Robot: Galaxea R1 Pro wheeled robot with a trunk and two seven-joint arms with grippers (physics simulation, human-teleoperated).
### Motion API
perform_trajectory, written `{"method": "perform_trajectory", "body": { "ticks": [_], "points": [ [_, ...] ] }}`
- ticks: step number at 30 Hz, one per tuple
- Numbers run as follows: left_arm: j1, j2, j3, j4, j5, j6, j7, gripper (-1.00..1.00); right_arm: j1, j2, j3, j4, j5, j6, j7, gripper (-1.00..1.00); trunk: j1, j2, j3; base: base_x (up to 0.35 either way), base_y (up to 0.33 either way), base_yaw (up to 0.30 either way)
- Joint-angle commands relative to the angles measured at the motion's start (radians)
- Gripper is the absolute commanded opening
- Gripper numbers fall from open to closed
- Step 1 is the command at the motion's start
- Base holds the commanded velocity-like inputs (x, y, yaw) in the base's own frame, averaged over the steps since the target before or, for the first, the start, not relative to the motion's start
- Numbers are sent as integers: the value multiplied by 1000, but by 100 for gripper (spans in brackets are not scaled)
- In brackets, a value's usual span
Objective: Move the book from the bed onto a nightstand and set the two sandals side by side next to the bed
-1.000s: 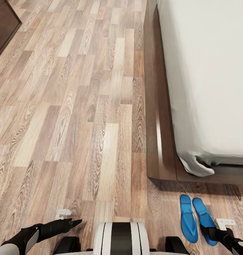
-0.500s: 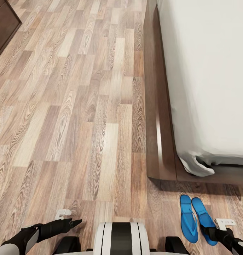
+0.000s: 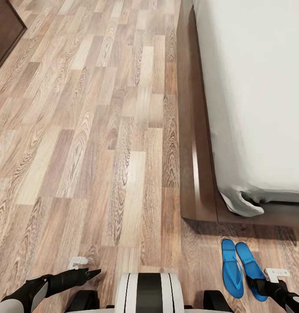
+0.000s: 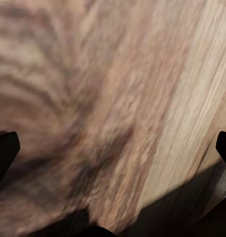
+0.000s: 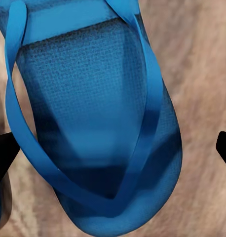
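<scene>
- Two flat bright blue sandals lay side by side on the brown wood-plank floor, just off the corner of the low dark-framed bed with its off-white mattress.
- The right gripper hung over the nearer sandal's end, fingers spread wide and pinching nothing.
- The left gripper hovered over bare floor, fingers spread.
- Any careless retreat by the right arm could likely nudge that sandal askew.
- No book was visible on the mattress.
</scene>
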Motion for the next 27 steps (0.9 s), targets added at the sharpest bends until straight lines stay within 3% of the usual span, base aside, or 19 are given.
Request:
{"method": "perform_trajectory", "body": {
  "ticks": [1, 27],
  "points": [
    [0, 0, 7, -1, -4, 8, -5, 100, 0, 0, -9, 1, 9, -4, 4, 100, -1, 0, 3, 0, 0, 0],
    [0, -7, 6, -1, -4, 9, -4, 100, 0, 0, -9, 1, 10, -4, 4, 100, -12, 6, 104, 0, 0, 0]
  ]
}}
